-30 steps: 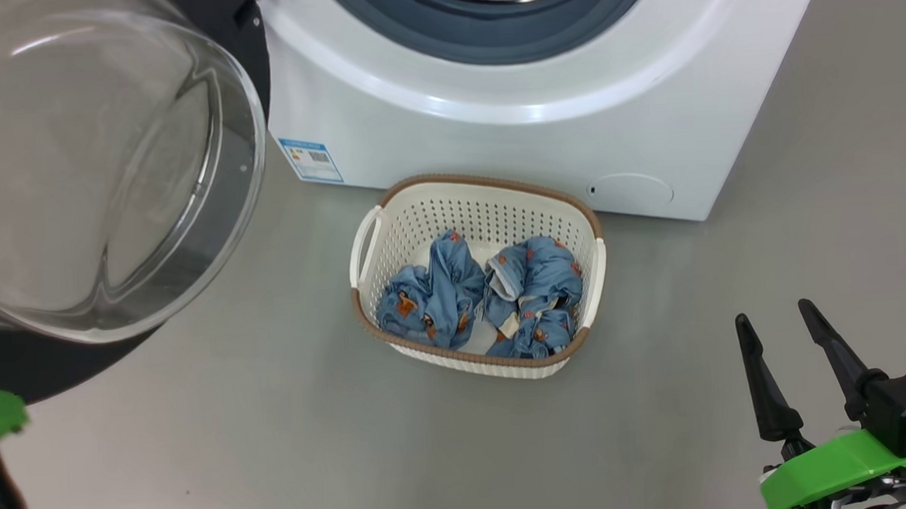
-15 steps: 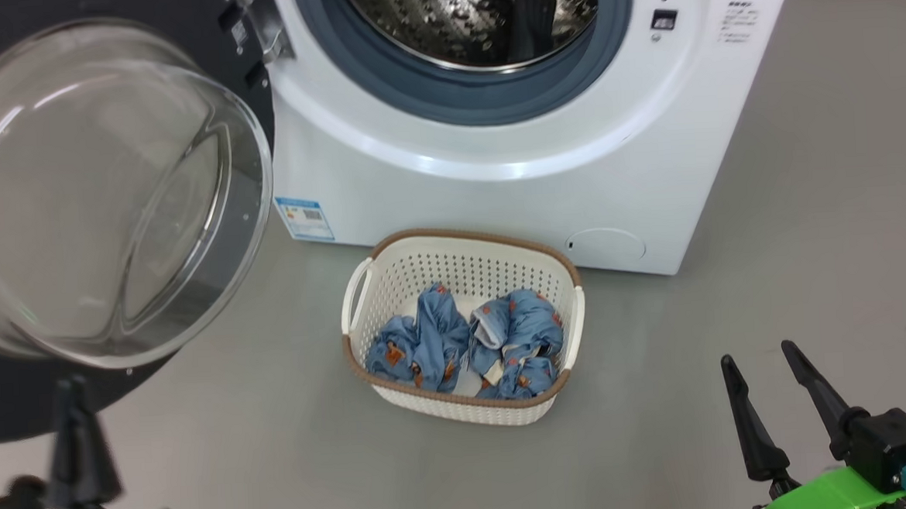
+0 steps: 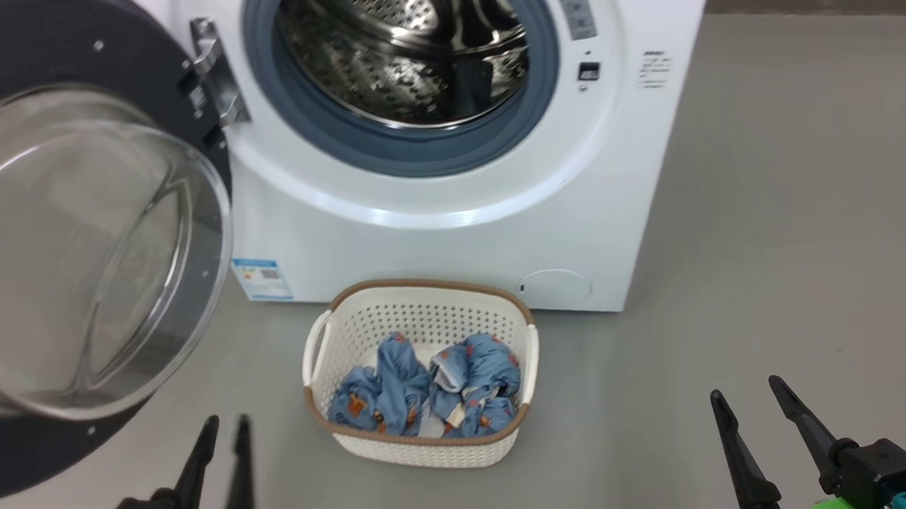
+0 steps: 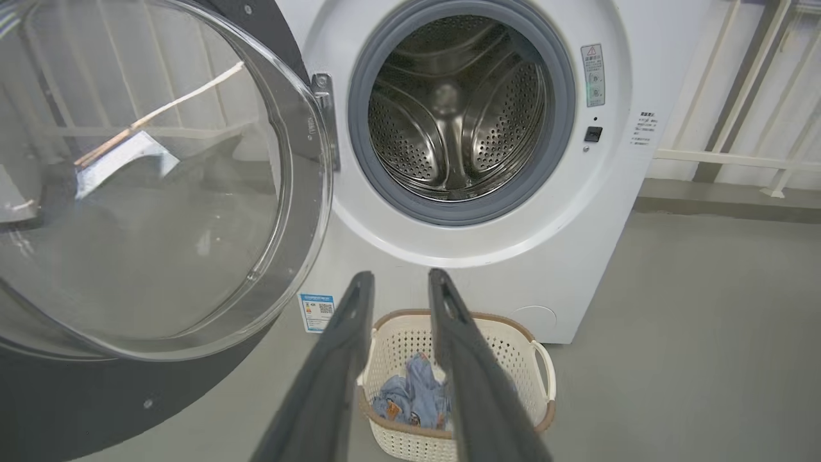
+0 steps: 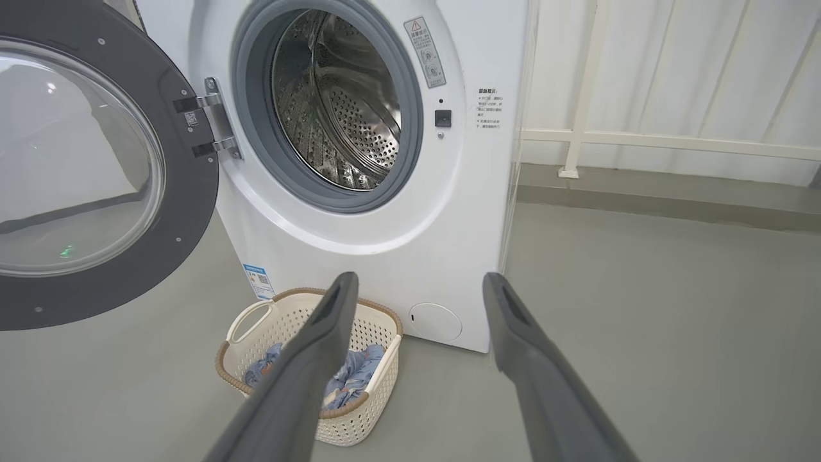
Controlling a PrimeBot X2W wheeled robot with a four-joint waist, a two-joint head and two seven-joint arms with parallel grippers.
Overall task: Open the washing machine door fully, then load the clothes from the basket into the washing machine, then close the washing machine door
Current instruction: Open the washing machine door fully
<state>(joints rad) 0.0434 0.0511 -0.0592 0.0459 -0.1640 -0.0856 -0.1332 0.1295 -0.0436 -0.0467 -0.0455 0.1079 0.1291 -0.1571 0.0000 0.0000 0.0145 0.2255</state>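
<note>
Smooth matte grey floor point(image 3: 808, 228). Darker grey raised kerb strip point(image 5: 641, 199) along its far edge; white metal railing point(image 5: 673, 142) above kerb, against pale wall point(image 5: 705, 77).

No legible print on washing machine point(image 3: 437, 247) stickers point(image 3: 262, 278)

The head camera looks forward and steeply down from above the floor point(image 3: 770, 230), standing back from the washing machine point(image 3: 452, 239); the left gripper point(image 3: 227, 419) and right gripper point(image 3: 744, 387) rise from its bottom edge. The left wrist camera sits lower, facing the drum point(image 4: 458, 109) almost square-on along its own fingers point(image 4: 340, 359). The right wrist camera stands further to the right and views the machine at a slant, taking in its side edge and the white railing point(image 5: 667, 144) behind. All three share the open drum, the washing machine door point(image 3: 14, 456) and the basket point(image 3: 424, 451)
</note>
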